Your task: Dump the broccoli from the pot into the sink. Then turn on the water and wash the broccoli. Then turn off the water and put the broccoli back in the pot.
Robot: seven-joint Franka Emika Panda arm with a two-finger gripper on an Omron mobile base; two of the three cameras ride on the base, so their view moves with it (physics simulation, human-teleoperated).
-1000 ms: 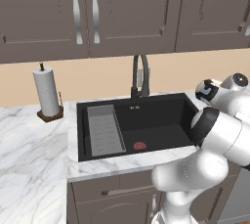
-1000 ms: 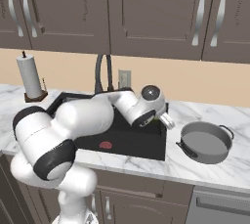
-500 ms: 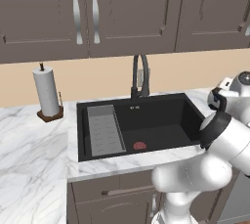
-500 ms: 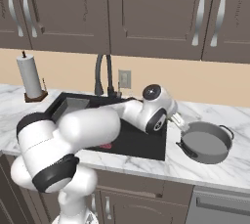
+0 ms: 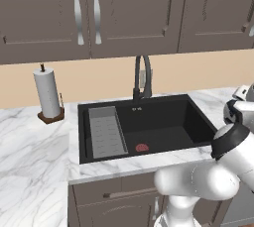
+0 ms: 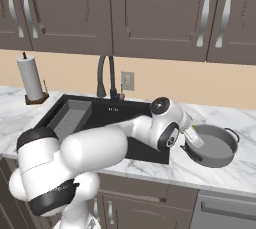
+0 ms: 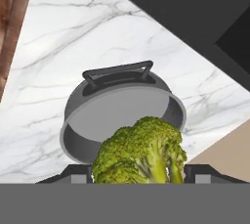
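The hand (image 7: 139, 176) is grasping the broccoli (image 7: 140, 152) btwn its fingertips, w/ the pot (image 7: 122, 110) sitting empty on the marble surface (image 7: 58, 47) just ahead of and below the hand, so I'd say it's lining up the final drop back in. Vs a sec ago the hand has swung off the sink (image 6: 100, 115) and over to the pot's near rim, grip unchanged.

a home kitchen: dark wood cabinets (image 5: 129, 13), marble counter (image 5: 30, 146), black sink (image 5: 149, 127) with faucet (image 5: 143, 77), paper towel roll (image 5: 47, 92).
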